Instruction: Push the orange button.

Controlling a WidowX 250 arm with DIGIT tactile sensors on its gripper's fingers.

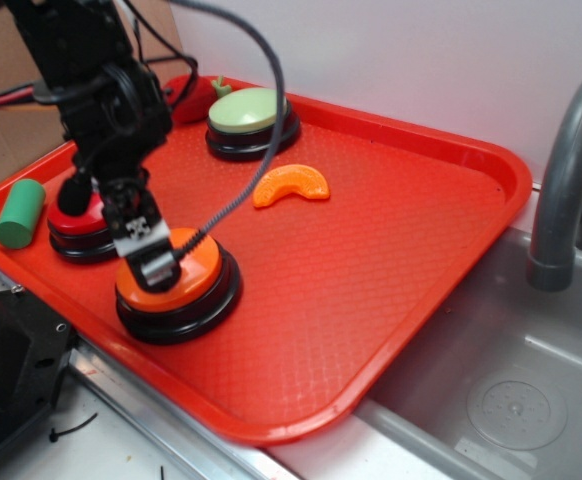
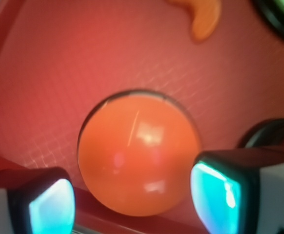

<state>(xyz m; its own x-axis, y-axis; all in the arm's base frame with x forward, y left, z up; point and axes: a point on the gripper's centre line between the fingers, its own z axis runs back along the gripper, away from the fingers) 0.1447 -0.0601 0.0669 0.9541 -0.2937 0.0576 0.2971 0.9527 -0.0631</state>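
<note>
We see a glossy orange button (image 1: 176,268) on a black base, sitting on a red tray (image 1: 371,260) with a fine diamond-grid texture. Nearby: a red button (image 1: 79,222), a pale green button (image 1: 245,110), an orange slice (image 1: 291,185), a green cylinder (image 1: 19,212). The fingers' (image 2: 215,192) pads glow teal.

Exterior view: bright, even, diffuse light, reasonably sharp. Soft short shadows under the black-based buttons on the textured red plastic tray (image 1: 391,250); mild sheen on the glossy orange dome button (image 1: 186,275) and on the grey curved faucet (image 1: 571,160). Left edge with black hardware is dark, detail lost.

Wrist view: soft all over, tray weave only faintly resolved. White glare patches and a thin streak on the orange dome (image 2: 139,153). Fingertips (image 2: 51,204) at the bottom edge badly blurred, glowing cyan. Orange crescent slice (image 2: 203,17) at top out of focus
</note>
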